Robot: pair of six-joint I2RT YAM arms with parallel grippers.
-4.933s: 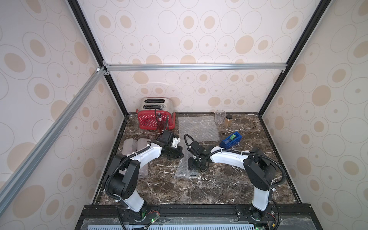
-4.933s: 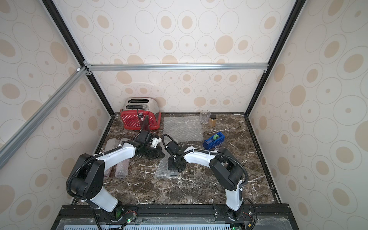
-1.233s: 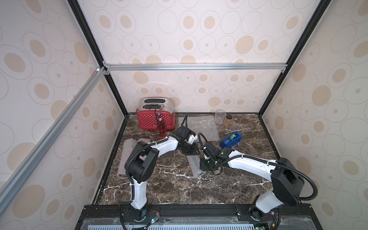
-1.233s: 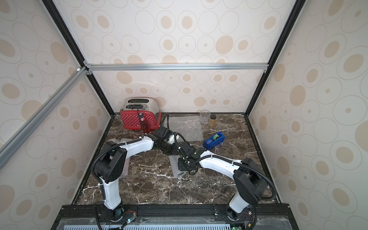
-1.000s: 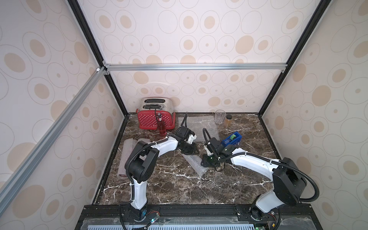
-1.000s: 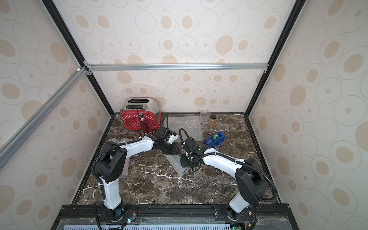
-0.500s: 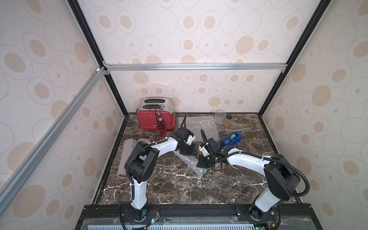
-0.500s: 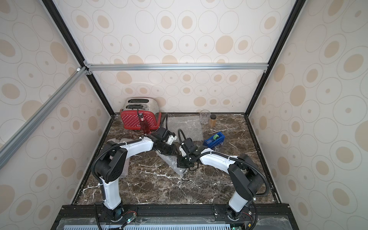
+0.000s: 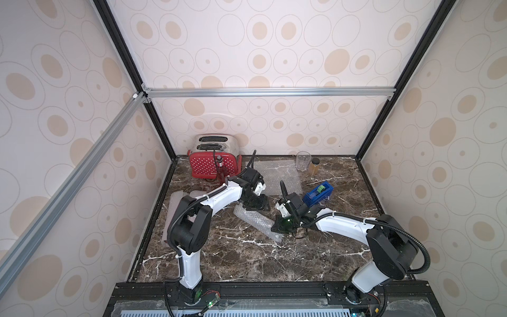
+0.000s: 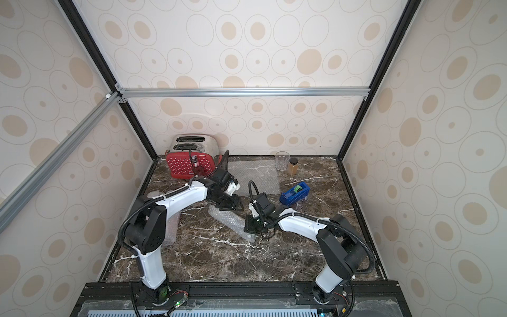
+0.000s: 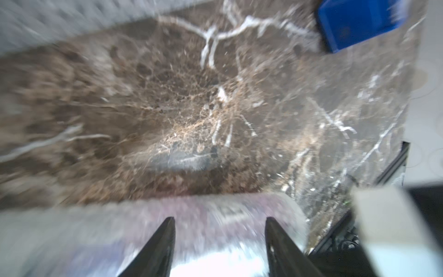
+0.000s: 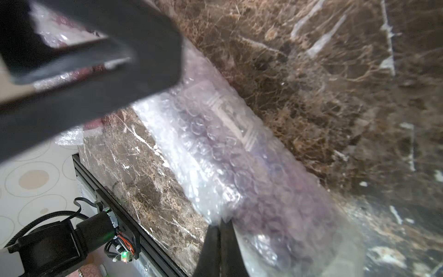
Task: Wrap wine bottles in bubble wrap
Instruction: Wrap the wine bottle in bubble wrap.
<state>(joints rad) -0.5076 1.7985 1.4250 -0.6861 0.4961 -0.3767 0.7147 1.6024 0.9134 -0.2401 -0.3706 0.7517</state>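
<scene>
A wine bottle with purple liquid lies rolled in bubble wrap, slanted across the middle of the marble table. My left gripper hovers over the roll's far end, jaws open with the wrap below them. My right gripper is shut at the roll's near end, pinching the edge of the wrap. A red wine bottle stands upright in front of the toaster. A flat sheet of bubble wrap lies at the back.
A red toaster stands at the back left. A clear glass and an amber jar are at the back right. A blue tape dispenser sits right of the arms. Wrapped bundles lie by the left wall.
My left jaws have opened and let go of the roll. My right gripper has shut on the wrap's edge, and the roll now lies slanted.
</scene>
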